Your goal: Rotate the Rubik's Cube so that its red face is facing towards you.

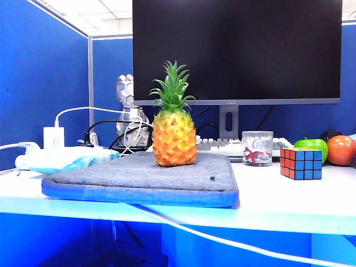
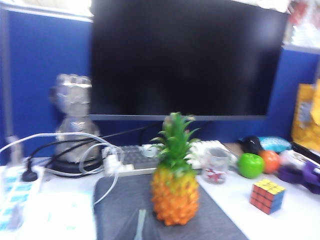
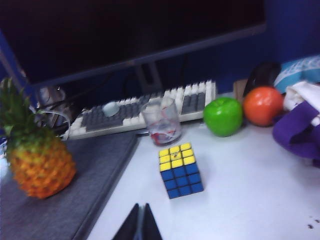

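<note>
The Rubik's Cube (image 1: 301,163) stands on the white desk at the right, in front of a green apple. Its blue side faces the exterior camera, and the red face (image 1: 287,162) is turned to the left, toward the pineapple. In the left wrist view the Rubik's Cube (image 2: 268,196) shows a yellow top and the red face (image 2: 260,198). In the right wrist view the cube (image 3: 180,170) shows only yellow and blue. My right gripper (image 3: 140,206) is shut and empty, a short way in front of the cube. My left gripper (image 2: 142,214), a blurred sliver, hangs shut over the grey pad near the pineapple. Neither arm shows in the exterior view.
A toy pineapple (image 1: 173,125) stands on a grey padded sleeve (image 1: 139,181). Behind the cube are a glass cup (image 1: 257,148), a green apple (image 1: 312,147), an orange fruit (image 1: 341,149), a keyboard (image 3: 145,106) and a monitor (image 1: 236,50). Cables and a power strip (image 2: 17,192) lie at the left.
</note>
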Available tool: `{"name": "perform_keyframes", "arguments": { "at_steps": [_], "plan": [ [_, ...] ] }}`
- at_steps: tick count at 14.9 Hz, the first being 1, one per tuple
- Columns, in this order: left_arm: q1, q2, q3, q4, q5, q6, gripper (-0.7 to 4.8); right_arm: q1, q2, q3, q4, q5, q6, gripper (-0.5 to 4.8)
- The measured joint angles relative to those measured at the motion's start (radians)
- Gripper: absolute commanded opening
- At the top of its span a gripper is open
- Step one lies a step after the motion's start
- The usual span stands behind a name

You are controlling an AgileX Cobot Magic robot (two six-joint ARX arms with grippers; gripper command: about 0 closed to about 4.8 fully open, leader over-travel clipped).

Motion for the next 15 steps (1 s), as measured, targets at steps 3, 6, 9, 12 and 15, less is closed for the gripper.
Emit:
{"name": "perform_keyframes", "arguments": {
  "at_steps": [3,6,9,12,15],
  "plan": [
    [0.000,0.489,0.382,0.008,0.180,0.010,-0.02,0.000,0.137,0.101,0.050,0.013,-0.005,0.14],
    [-0.002,0.832,0.669,-0.027,0.293,0.007,-0.02,-0.009,0.439,0.339,0.013,0.018,-0.143,0.24],
    [-0.008,0.977,0.835,-0.089,0.308,0.050,-0.02,-0.101,0.779,0.615,-0.066,-0.081,-0.123,0.23],
    [-0.028,1.028,0.954,-0.185,0.345,0.097,-0.02,-0.248,1.064,0.878,-0.185,-0.262,-0.117,0.23],
    [-0.039,1.073,1.036,-0.235,0.347,0.120,-0.02,-0.410,1.225,1.016,-0.160,-0.514,-0.054,0.23]
  ]
}}
